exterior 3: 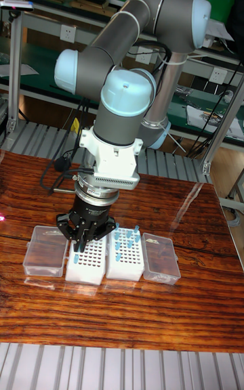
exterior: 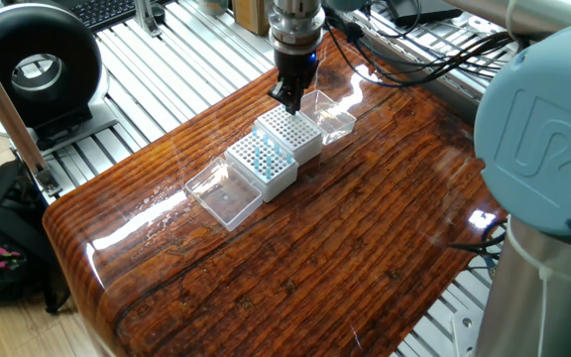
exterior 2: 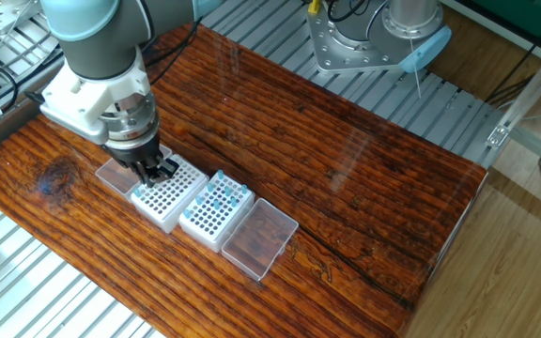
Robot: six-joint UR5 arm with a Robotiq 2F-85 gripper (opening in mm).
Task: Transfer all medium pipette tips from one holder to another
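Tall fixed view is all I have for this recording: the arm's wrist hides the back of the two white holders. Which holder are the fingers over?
Observer: The gripper hangs over the holder with one blue tip, at its far corner beside a clear lid.
Operator: Where are the blue tips, then?
Observer: The other medium pipette tips all stand in the neighbouring holder, spread over its grid.
Operator: Is a tip between the fingers?
Observer: I cannot tell; none of the views shows the fingertips clearly.
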